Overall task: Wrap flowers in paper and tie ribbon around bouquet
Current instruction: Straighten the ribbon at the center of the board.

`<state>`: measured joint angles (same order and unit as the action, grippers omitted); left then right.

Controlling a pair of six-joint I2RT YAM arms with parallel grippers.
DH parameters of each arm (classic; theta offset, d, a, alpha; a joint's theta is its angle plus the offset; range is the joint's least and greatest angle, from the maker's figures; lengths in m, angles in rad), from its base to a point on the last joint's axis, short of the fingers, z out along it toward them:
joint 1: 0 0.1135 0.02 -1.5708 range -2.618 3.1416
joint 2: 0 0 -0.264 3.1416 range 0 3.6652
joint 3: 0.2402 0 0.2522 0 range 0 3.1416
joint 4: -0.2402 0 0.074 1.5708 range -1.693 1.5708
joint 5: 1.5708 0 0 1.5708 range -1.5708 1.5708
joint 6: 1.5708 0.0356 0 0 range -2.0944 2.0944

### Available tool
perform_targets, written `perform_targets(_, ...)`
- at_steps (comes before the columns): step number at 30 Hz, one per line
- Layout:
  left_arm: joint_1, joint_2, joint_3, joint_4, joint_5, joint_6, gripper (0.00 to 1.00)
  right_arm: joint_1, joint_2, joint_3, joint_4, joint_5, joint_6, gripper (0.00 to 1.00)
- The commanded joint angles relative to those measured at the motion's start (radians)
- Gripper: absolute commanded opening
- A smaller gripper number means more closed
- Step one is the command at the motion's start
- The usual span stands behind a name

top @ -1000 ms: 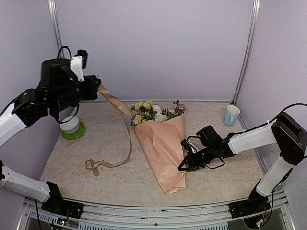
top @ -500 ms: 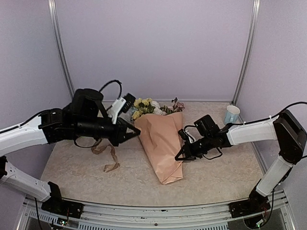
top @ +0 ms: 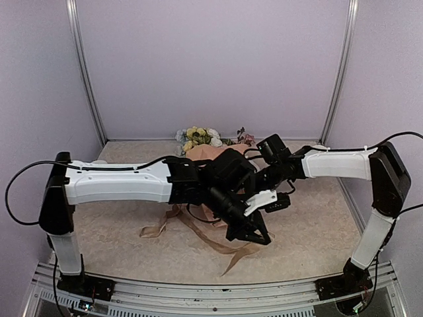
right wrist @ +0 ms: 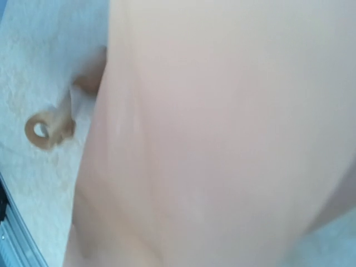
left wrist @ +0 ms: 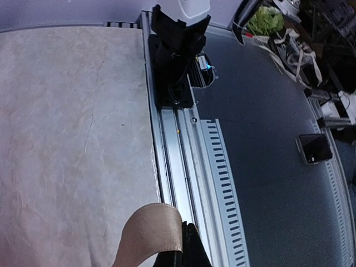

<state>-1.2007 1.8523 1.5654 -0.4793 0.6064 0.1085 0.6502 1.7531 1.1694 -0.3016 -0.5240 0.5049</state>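
The bouquet [top: 205,145] is lying near the middle of the table's far edge, its flowers [top: 198,137] pointing at the back wall and already sitting inside the peach paper [top: 198,154]. The wrapping is therefore looking done, though the left arm [top: 119,185] is crossing over most of the cone and hiding its waist. The ribbon [top: 155,230] is trailing loose over the table [top: 125,165] between the bouquet and the near edge, one loop lying to the left and a tail running toward the near edge. No knot or bow is showing, so the tying is judged to be what is left; whether the ribbon is passing around the cone at all cannot be told. The left gripper [top: 255,236] is moving well above the table by the near edge, right of centre, its jaws pinched together on the ribbon, which is curling out beside its fingers in the left wrist view. The right arm [top: 330,162] is reaching in from the right edge toward the cone. The right gripper is hidden behind the left arm, and its wrist view is filling with paper, a ribbon loop lying beside it. Its jaws are closed, but whether they are pinching paper cannot be told. No brand, label or writing is showing legibly anywhere.
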Motion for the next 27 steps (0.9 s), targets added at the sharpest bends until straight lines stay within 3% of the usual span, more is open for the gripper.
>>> perform_targets(1, -0.068, 0.200, 0.239, -0.175, 0.034, 0.239, 0.00, -0.013, 0.016, 0.083, -0.063, 0.044, -0.040, 0.00)
perform_targets(3, -0.074, 0.229, 0.249, -0.133, -0.025, 0.259, 0.00, -0.014, 0.016, 0.097, -0.078, 0.045, -0.040, 0.00)
perform_targets(6, -0.052, 0.208, 0.163, 0.057, -0.130, 0.218, 0.00, -0.014, 0.008, 0.102, -0.090, 0.052, -0.071, 0.00)
perform_targets(10, 0.015, 0.144, 0.065, 0.336, -0.143, 0.071, 0.00, -0.015, 0.000, 0.104, -0.104, 0.067, -0.074, 0.00)
perform_targets(12, 0.031, 0.107, 0.012, 0.471, -0.238, 0.018, 0.00, -0.015, -0.001, 0.109, -0.115, 0.073, -0.076, 0.00)
perform_targets(15, 0.019, 0.109, 0.012, 0.527, -0.397, 0.058, 0.01, -0.015, -0.001, 0.112, -0.121, 0.083, -0.082, 0.00)
perform_targets(16, 0.018, 0.121, 0.026, 0.524, -0.411, 0.070, 0.09, -0.016, 0.000, 0.114, -0.124, 0.086, -0.084, 0.00)
perform_targets(19, 0.018, 0.143, 0.027, 0.536, -0.405, 0.071, 0.57, -0.017, 0.005, 0.121, -0.131, 0.088, -0.086, 0.00)
perform_targets(21, 0.016, 0.151, 0.026, 0.524, -0.401, 0.083, 0.83, -0.017, 0.004, 0.118, -0.130, 0.086, -0.086, 0.00)
perform_targets(23, 0.003, 0.162, 0.056, 0.461, -0.406, 0.115, 0.97, -0.017, 0.003, 0.114, -0.129, 0.084, -0.087, 0.00)
perform_targets(25, -0.021, 0.175, 0.096, 0.385, -0.466, 0.171, 0.99, -0.017, 0.003, 0.113, -0.131, 0.084, -0.088, 0.00)
perform_targets(27, -0.058, 0.199, 0.133, 0.334, -0.685, 0.254, 0.99, -0.017, 0.004, 0.115, -0.132, 0.083, -0.089, 0.00)
